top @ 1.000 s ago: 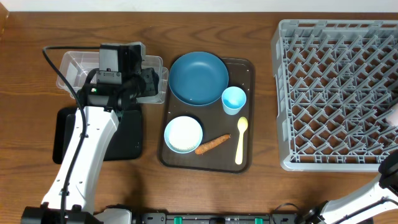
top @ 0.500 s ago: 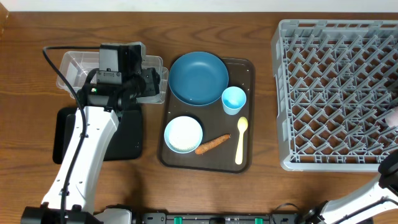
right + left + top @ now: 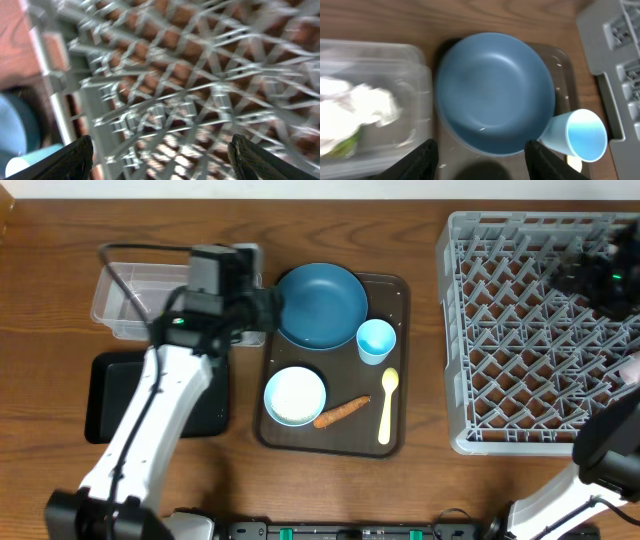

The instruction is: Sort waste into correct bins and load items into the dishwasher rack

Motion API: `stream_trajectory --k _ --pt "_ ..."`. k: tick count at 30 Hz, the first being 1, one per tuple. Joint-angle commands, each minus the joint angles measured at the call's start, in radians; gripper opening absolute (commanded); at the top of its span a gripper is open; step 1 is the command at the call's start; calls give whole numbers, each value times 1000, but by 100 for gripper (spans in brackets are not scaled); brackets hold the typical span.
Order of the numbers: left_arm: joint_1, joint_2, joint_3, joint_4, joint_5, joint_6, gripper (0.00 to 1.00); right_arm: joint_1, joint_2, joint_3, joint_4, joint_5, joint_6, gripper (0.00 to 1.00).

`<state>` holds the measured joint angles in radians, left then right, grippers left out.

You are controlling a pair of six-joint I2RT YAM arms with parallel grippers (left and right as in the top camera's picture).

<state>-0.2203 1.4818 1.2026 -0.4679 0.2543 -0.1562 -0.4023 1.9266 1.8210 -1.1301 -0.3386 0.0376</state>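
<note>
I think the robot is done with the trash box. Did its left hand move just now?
Yes. In the overhead view, the left gripper has swung right, away from the clear tub and over to the left edge of the blue plate.

blue plate [image 3: 320, 305] flat | light blue cup [image 3: 376, 341] beside plate | bowl [image 3: 295, 395], carrot stick [image 3: 341, 412], spoon [image 3: 387, 408] nearby | tissue [image 3: 370, 102] in clear tub [image 3: 125, 305]

Grey dishwasher rack [image 3: 165, 85]: lattice of crossed ribs and pegs, filling most of the frame, heavily blurred. Wooden table [image 3: 15, 45]: reddish-brown grain, bare at upper left and visible through the lattice openings. Dark blue plate [image 3: 12, 130]: partial curve at the left edge, outside the rack wall. Light blue cup [image 3: 27, 161]: part of it at lower left, just below the plate. Right gripper [image 3: 165, 162]: one dark finger in each lower corner, wide apart, nothing between them, above the rack.
</note>
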Motion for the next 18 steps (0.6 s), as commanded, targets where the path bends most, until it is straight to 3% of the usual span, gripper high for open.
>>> stream_trajectory --k 1,7,18 --pt "-66 62 11 55 -5 6 58 77 -17 15 -4 -17 -28 86" --pt "-205 180 11 201 -5 6 59 171 -17 15 -5 6 -46 87" --pt "-327 308 11 217 -5 6 59 204 -17 15 -11 43 -46 89"
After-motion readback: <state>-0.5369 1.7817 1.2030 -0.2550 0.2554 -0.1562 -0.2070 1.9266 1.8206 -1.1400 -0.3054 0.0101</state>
